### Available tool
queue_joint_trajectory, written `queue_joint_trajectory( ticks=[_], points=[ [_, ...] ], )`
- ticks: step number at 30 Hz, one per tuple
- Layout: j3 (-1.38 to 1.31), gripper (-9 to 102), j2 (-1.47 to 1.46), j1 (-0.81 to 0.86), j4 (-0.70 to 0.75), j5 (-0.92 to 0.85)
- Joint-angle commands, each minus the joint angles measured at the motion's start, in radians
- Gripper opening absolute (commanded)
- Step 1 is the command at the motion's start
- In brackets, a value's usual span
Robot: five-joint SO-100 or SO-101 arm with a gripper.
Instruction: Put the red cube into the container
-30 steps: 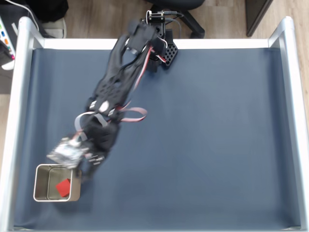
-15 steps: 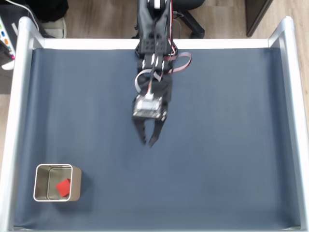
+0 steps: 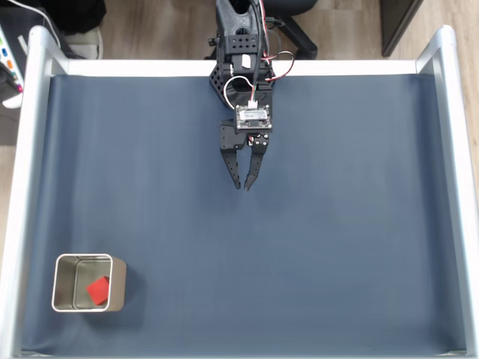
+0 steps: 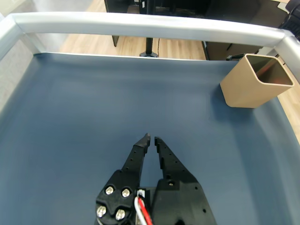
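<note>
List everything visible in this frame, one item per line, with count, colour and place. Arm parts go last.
red cube: one, bright red, lying inside the container, toward its right side in the fixed view.
container: one, square metal tin with pale rim and beige walls, at the lower left corner of the mat in the fixed view, upper right in the wrist view.
mat: one, dark blue-grey, covering the table surface.
frame rails: silver-white, along the mat's left, right and top edges in the fixed view.
office chair base: one, black, on the wooden floor beyond the top rail.
arm: one, black with red and white wires, at top centre.
gripper: one, black, fingertips nearly together, holding nothing, above bare mat.
</note>
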Motion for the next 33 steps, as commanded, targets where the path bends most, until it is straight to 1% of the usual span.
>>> queue_joint_trajectory(
  ticks=[1, 7, 11, 14, 16, 22, 24, 28, 33],
  points=[
    [0.032, 0, 0.058, 0.008, 0.021, 0.008],
    [0.055, 0, 0.097, 0.008, 0.176, 0.058],
    [0.057, 0, 0.097, 0.011, 0.305, 0.086],
    [0.057, 0, 0.097, 0.012, 0.422, 0.057],
    [0.057, 0, 0.097, 0.015, 0.474, 0.052],
    [0.057, 0, 0.097, 0.017, 0.580, 0.078],
    [0.057, 0, 0.097, 0.017, 0.594, 0.087],
    [0.057, 0, 0.098, 0.018, 0.663, 0.071],
    [0.057, 1, 0.098, 0.015, 0.658, 0.101]
  ],
)
